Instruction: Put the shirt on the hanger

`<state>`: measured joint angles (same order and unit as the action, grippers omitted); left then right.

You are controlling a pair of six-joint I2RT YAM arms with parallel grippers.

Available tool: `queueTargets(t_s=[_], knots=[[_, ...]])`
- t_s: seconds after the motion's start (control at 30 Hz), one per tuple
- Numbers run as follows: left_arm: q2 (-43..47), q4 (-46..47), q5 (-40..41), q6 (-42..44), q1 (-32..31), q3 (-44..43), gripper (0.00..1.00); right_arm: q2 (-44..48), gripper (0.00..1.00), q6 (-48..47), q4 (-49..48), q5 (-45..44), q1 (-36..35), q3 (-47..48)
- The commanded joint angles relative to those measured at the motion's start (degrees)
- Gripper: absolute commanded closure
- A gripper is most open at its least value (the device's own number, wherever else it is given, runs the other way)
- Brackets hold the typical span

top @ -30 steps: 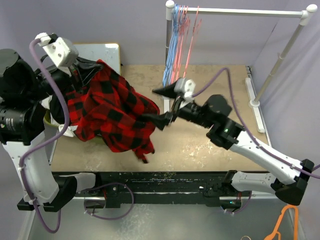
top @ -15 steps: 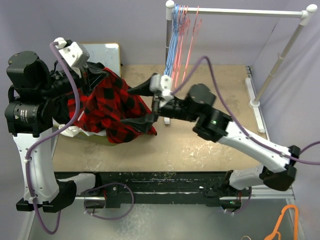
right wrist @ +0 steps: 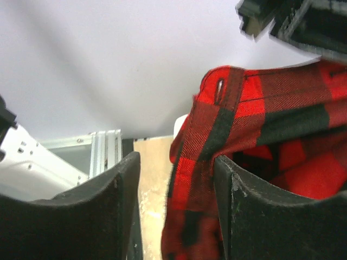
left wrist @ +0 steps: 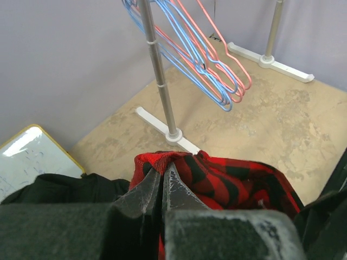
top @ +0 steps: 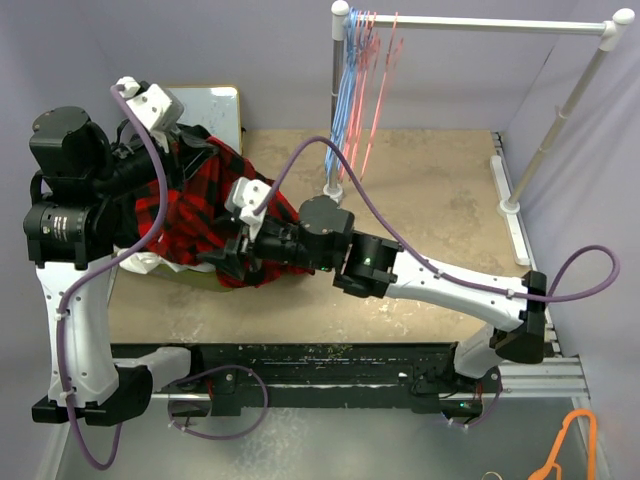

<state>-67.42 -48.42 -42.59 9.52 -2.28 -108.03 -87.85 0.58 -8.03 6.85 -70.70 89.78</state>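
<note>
**Shirt** (top: 215,220): red-and-black check flannel, bunched and lifted off the table at centre left of the overhead view. Also seen at the lower middle of the left wrist view (left wrist: 227,179) and on the right side of the right wrist view (right wrist: 260,124). It is not on any hanger.

**Left gripper** (top: 185,142): upper left of the overhead view. Its jaws are pressed together on a fold of the shirt, and the pinched red cloth shows at the tips in the left wrist view (left wrist: 161,172).

**Right gripper** (top: 228,262): at the shirt's lower edge, centre left of the overhead view. Its jaws stand apart. In the right wrist view (right wrist: 176,208) a hem with a buttonhole hangs between the fingers, close against the right-hand one, with a gap open on the other side.

**Pink hanger** (top: 383,85): thin wire, one of several pink ones hung at the left end of the rack, well apart from the shirt. It appears at the top middle of the left wrist view (left wrist: 233,54).

**Blue hangers** (top: 345,100): hung on the same rail, just beside the pink ones.

**Rack** (top: 470,22): white rail on white posts, upper right of the overhead view.

**Table** (top: 420,190): tan, mottled top.

**White board** (top: 215,110): yellow-edged, upper left, behind the shirt.

**Black garment** (left wrist: 59,187): lower left of the left wrist view.

**White cloth** (top: 150,262): under the shirt's left edge.

**Orange hanger** (top: 570,440): lower right corner, off the table.
</note>
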Motion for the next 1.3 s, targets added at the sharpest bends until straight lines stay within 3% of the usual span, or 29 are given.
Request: queueTargets(t_s=[0.0, 0.07, 0.27, 0.3, 0.37, 0.4, 0.5, 0.53, 0.67, 0.77, 1.0, 1.27], knots=[[2.4, 3.9, 2.8, -1.4, 0.0, 2.1, 1.00, -3.1, 0.67, -1.8, -0.3, -7.0, -1.9, 4.4], [3.5, 2.5, 6.4, -0.3, 0.0, 4.0, 1.00, -2.0, 1.00, -2.0, 0.0, -9.4, -1.9, 1.6], [10.2, -7.9, 10.7, 10.2, 0.0, 15.3, 0.99, 8.1, 1.00, 0.1, 3.9, -11.0, -2.0, -15.1], [11.2, -11.9, 9.0, 14.3, 0.0, 17.0, 0.91, 9.7, 1.00, 1.1, 5.8, -9.1, -2.1, -17.3], [11.7, -21.5, 5.8, 24.4, 0.0, 18.8, 0.51, 12.5, 1.00, 2.7, 10.7, -5.9, -3.5, -21.0], [11.2, -25.5, 5.6, 28.4, 0.0, 19.2, 0.37, 13.4, 1.00, 3.4, 13.1, -4.0, -4.4, -22.2], [7.4, -35.1, 5.0, 37.4, 0.0, 16.0, 0.04, 14.2, 1.00, 5.3, 20.6, 0.3, -7.5, -23.9], [5.3, -38.5, 3.8, 40.0, 0.0, 13.2, 0.00, 13.7, 1.00, 5.8, 23.2, 1.0, -8.3, -23.9], [-3.3, -40.3, 1.0, 41.6, -1.5, 0.2, 0.01, 12.6, 1.00, 8.4, 28.4, 0.7, -11.0, -26.2], [-11.2, -40.3, 1.3, 40.3, -6.5, -6.3, 0.01, 14.4, 1.00, 14.2, 27.4, -8.4, -13.8, -30.0], [-26.3, -40.3, 9.9, 37.5, -29.3, -3.2, 0.01, 19.0, 1.00, 34.1, 26.6, -24.8, -24.2, -39.2], [-35.9, -40.3, 7.4, 39.2, -34.4, -8.7, 0.01, 10.7, 1.00, 47.9, 26.8, -34.9, -41.6, -41.1]])
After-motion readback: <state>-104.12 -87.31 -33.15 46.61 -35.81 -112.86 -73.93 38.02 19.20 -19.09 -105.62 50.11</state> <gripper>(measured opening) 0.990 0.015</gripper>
